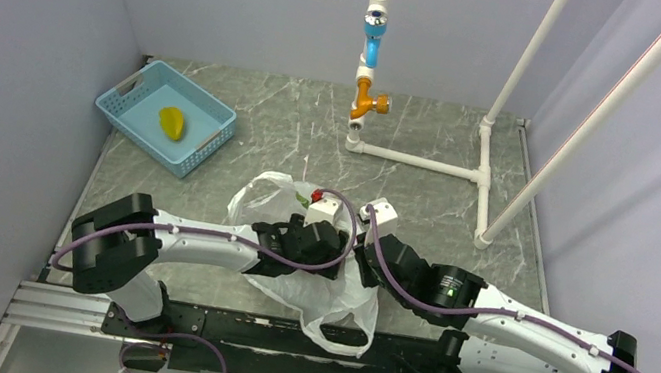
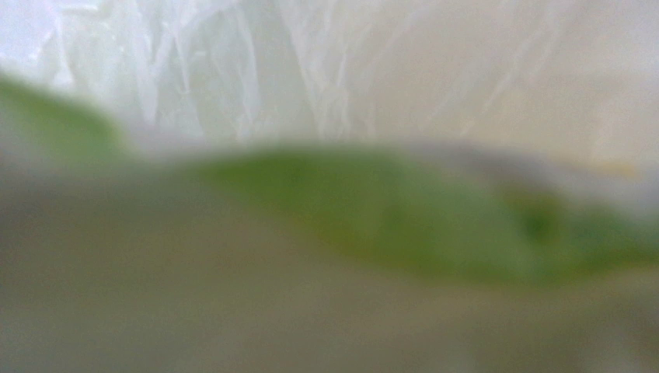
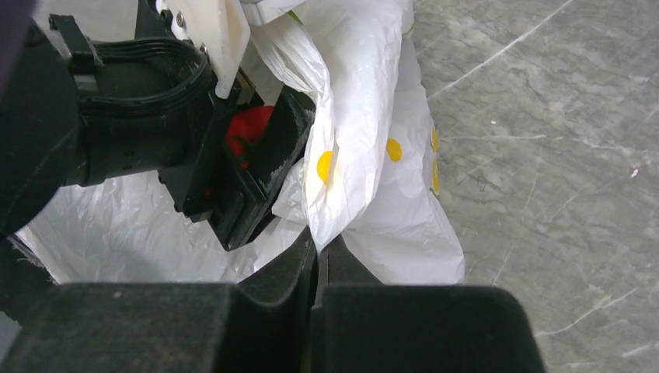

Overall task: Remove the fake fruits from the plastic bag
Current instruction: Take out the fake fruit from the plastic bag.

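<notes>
The white plastic bag (image 1: 320,298) lies crumpled between my two arms at the table's near middle. It also shows in the right wrist view (image 3: 365,93) with yellow dots. My left gripper (image 1: 311,208) reaches into the bag's mouth. In the right wrist view its black fingers (image 3: 281,144) sit on either side of the red fruit (image 3: 250,124), which also shows in the top view (image 1: 316,193). The left wrist view is a blur of bag film (image 2: 311,62) and something green (image 2: 373,202). My right gripper (image 3: 319,252) is shut on the bag's edge (image 1: 360,265). The yellow fruit (image 1: 173,123) lies in the basket.
A blue lattice basket (image 1: 203,147) stands at the far left. A white pipe frame (image 1: 417,161) with an orange and blue fitting (image 1: 367,101) stands at the back and right. Grey walls close in both sides.
</notes>
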